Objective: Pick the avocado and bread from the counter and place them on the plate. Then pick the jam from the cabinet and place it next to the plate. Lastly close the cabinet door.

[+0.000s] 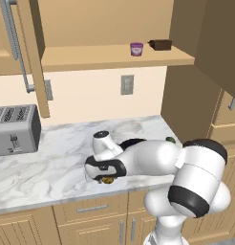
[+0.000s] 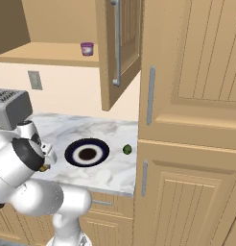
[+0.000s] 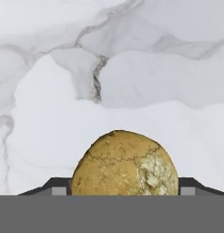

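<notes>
No readable text, labels, brands, numbers or signs anywhere. Blank on the jar (image 1: 136, 49) and the brown box (image 1: 160, 45) on the far cabinet shelf, blank on the toaster (image 1: 15, 129) at left, blank on the wall outlets (image 1: 127, 84).

White robot arm with dark joints reaching low over the white grey-veined marble counter (image 1: 52, 158), its gripper (image 1: 104, 180) pointed down near the front edge, with a small golden-tan lumpy bread piece (image 1: 108, 180) showing just beneath it; whether the jaws press the bread cannot be told. Dark navy round plate (image 1: 131, 142) and small dark green avocado (image 1: 171, 140) partly hidden behind the arm. Silver toaster (image 1: 14, 129) at left. Open light tan wooden cabinet (image 1: 110, 56) above, its shelf holding a small purple-pink jam jar (image 1: 136, 49) and, beside it, a dark brown rectangular box (image 1: 161, 45).
</notes>
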